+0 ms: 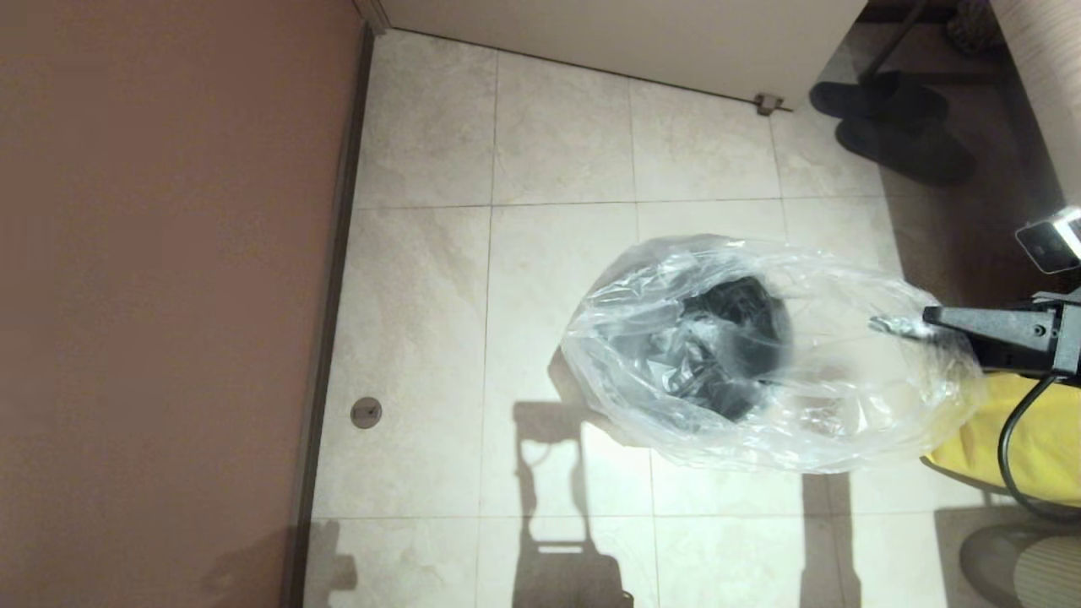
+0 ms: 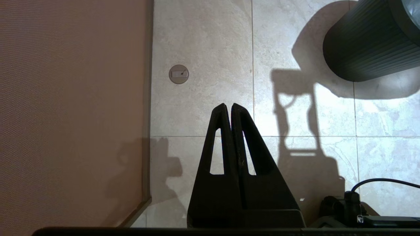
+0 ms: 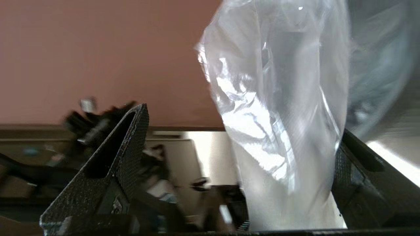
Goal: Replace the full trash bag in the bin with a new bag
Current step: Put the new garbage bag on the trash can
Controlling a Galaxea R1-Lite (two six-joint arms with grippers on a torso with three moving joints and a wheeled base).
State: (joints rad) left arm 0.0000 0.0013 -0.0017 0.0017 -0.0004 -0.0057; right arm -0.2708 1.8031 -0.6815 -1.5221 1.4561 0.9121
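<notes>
- Step: lining. The new bag [image 1: 844, 397] lies draped over the bin [image 1: 739, 346] on the tiled floor [image 1: 557, 152], mouth not yet seated; judged mid-task.
- Next move: likely calls for spreading the film and folding it over the rim.
- Right claw [image 3: 241, 157]: fingers wide apart, film lying between them against one finger, not clamped.
- Left claw [image 2: 228, 106]: fingers together, empty, over the floor, apart from the bin.
- Yellow bag [image 1: 1043, 439]: just beside the bin.
</notes>
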